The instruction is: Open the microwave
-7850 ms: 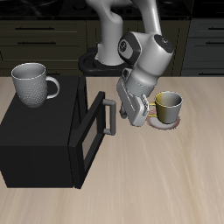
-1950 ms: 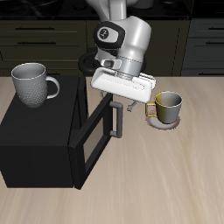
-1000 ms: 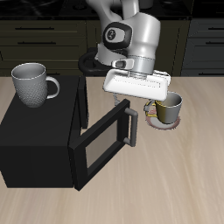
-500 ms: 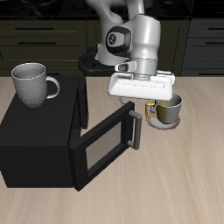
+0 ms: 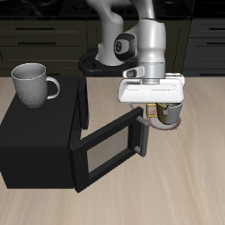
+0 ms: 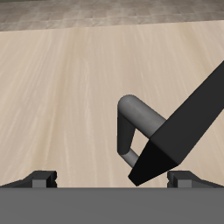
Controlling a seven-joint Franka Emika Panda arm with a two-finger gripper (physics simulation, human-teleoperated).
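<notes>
We see the microwave [image 5: 39, 141] sitting on the wooden worktop [image 5: 176, 193], at the left. Its windowed door [image 5: 107, 154] stands well ajar, swung outward with the free edge away from the box. The grey bar handle [image 5: 141, 134] is at that free edge, right under the hand [image 5: 151, 109].

Wrist view: handle [image 6: 133, 131] and the door's dark edge [image 6: 179, 127] sit between the two fingertips [image 6: 39, 179], which are spread wide and not pinching the bar. So the hand is apart, nothing clamped.

A grey mug [image 5: 32, 84] stands on top of the microwave. An olive mug [image 5: 167, 112] on a small plate [image 5: 162, 125] sits just behind the hand, partly hidden by it. Dark cabinet drawers [image 5: 44, 35] run along the back.
</notes>
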